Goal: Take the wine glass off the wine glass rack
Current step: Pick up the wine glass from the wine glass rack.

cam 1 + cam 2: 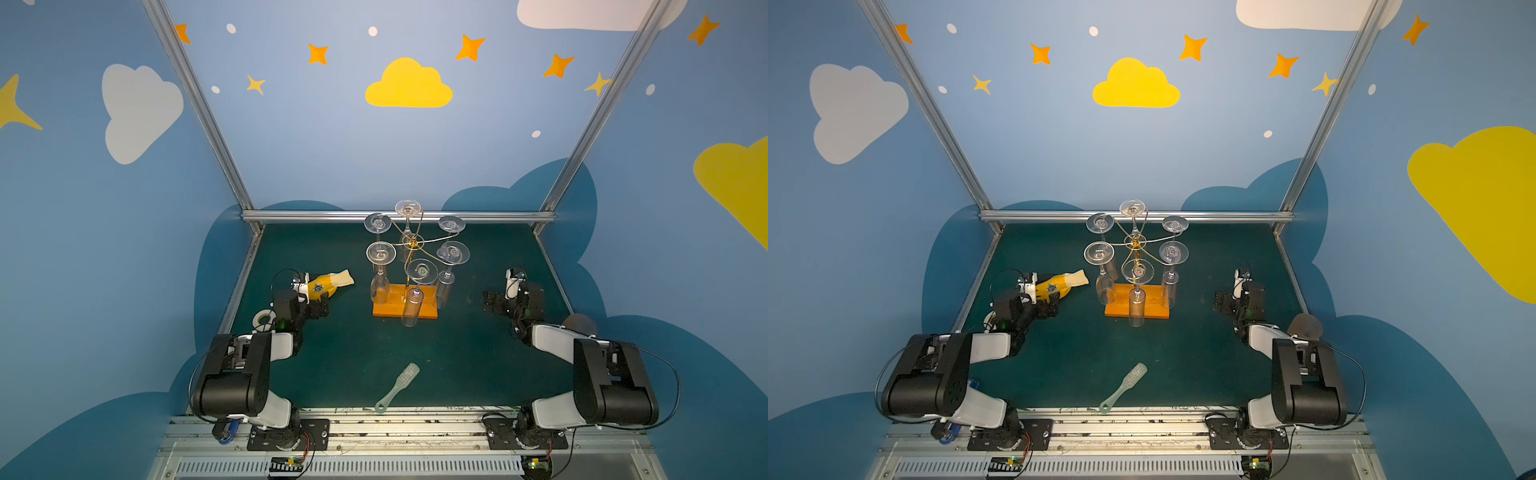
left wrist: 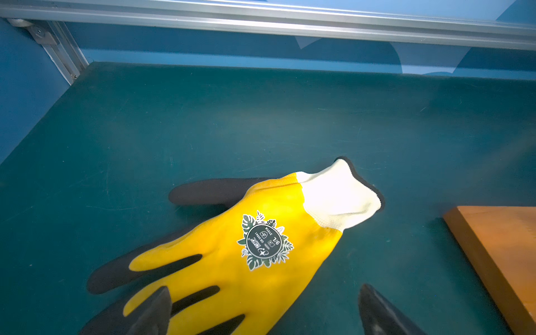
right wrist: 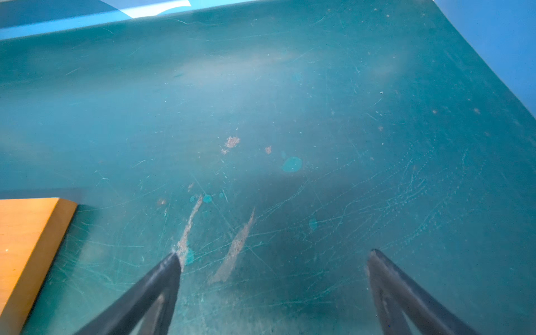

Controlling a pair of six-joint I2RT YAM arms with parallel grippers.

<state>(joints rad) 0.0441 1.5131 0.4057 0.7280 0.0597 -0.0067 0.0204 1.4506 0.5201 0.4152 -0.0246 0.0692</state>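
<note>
The wine glass rack (image 1: 412,240) (image 1: 1135,240) is a thin gold wire stand on an orange wooden base (image 1: 388,311) (image 1: 1120,311), standing mid-table toward the back in both top views. Several clear wine glasses hang from it upside down; the nearest wine glass (image 1: 412,308) (image 1: 1136,308) faces the front edge. My left gripper (image 1: 321,308) (image 1: 1050,309) (image 2: 265,287) is open to the left of the base, hovering over a yellow glove. My right gripper (image 1: 490,301) (image 1: 1221,301) (image 3: 275,253) is open to the right of the base, over bare mat. Each wrist view catches only a corner of the base (image 2: 499,246) (image 3: 26,232).
A yellow and black glove (image 1: 328,282) (image 2: 246,232) lies left of the rack. Near the front edge lies a pale green brush (image 1: 397,388). A tape roll (image 1: 264,319) sits by the left arm. An aluminium rail (image 1: 399,216) bounds the back just behind the rack.
</note>
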